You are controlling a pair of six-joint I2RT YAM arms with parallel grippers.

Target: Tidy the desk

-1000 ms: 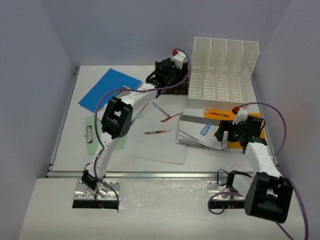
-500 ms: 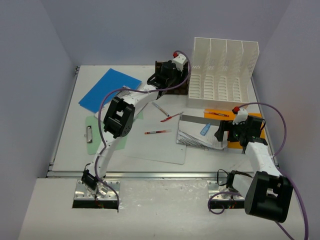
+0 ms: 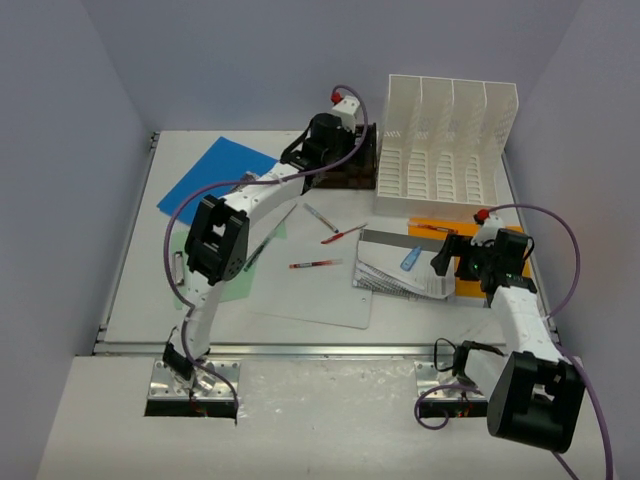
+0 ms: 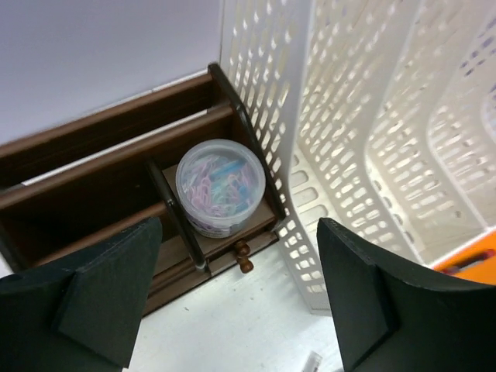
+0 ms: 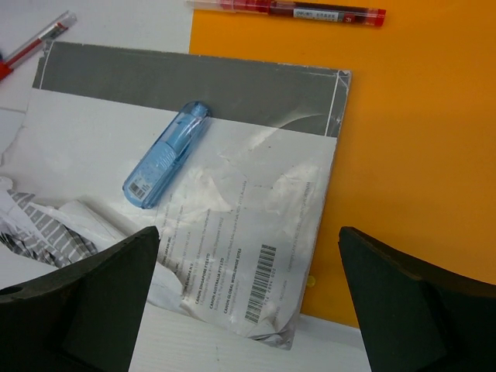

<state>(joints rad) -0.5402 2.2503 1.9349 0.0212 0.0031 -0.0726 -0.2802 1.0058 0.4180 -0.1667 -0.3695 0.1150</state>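
Note:
The desk (image 3: 130, 300) is a white tabletop strewn with stationery. My left gripper (image 4: 240, 310) hangs open at the back, just in front of the brown pen organizer (image 4: 93, 186), where a clear tub of coloured paper clips (image 4: 221, 184) stands in a compartment; nothing is between its fingers. My right gripper (image 5: 248, 310) is open and empty above a grey plastic packet (image 5: 256, 201) that lies on an orange folder (image 5: 418, 139). A blue correction tape (image 5: 166, 157) rests on the packet. From above, the left gripper (image 3: 325, 150) is beside the organizer (image 3: 355, 168) and the right gripper (image 3: 447, 262) is over the packet.
The white file rack (image 3: 445, 150) stands at the back right, touching the organizer. A blue folder (image 3: 215, 178) lies at the back left, a green clipboard (image 3: 182, 262) at the left, and a white sheet (image 3: 310, 290) and several pens (image 3: 315, 264) lie mid-desk. A red pen (image 5: 302, 11) lies on the orange folder.
My left gripper has opened wider and lifted back from the organizer, and the left arm's elbow has swung left, uncovering a dark pen. The right arm has barely moved.

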